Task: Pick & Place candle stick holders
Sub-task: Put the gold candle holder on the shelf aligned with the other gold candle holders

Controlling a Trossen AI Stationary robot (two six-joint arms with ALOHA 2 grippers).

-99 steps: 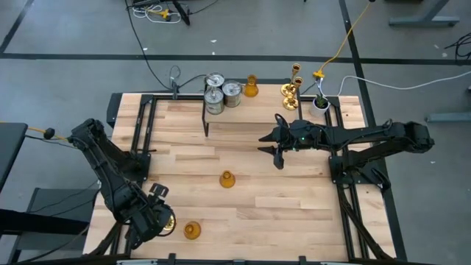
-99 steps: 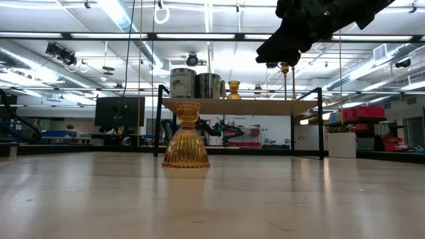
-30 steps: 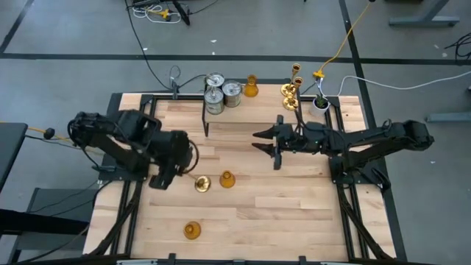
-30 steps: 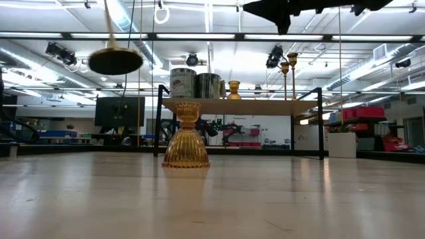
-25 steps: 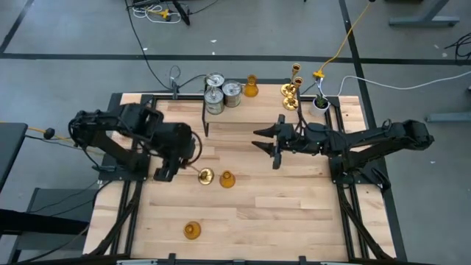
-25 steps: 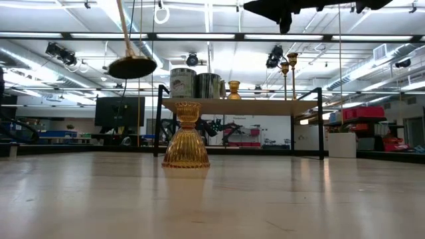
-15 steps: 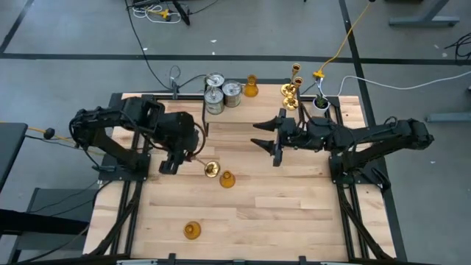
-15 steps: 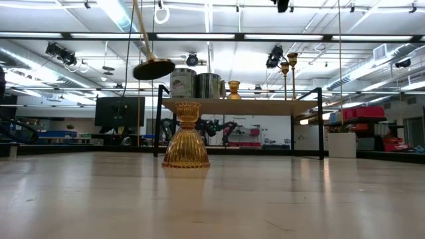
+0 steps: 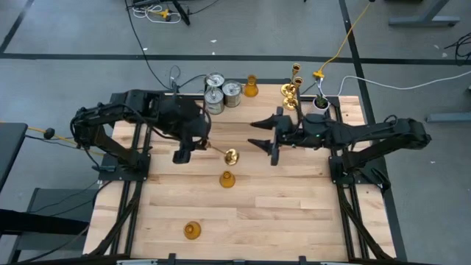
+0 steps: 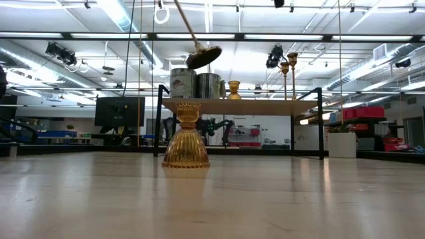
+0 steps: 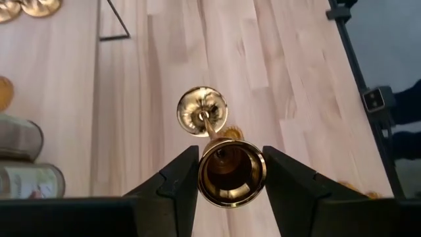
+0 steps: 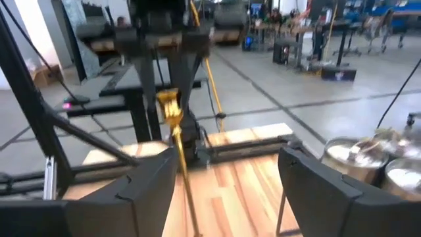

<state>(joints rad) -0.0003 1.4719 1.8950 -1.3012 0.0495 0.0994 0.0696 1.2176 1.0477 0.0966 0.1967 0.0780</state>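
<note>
Left gripper carried brass holder toward shelf, clamping cup; right gripper spread.

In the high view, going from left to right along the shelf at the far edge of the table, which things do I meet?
Silvery metal cans → amber holder → brass holders → small potted plant.

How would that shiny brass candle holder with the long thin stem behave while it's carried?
The shiny brass candle holder is probably stiff metal. Its polished cup, clamped by the left gripper, could slip. Set down, the thin stem on a small round base might tip easily.
</note>
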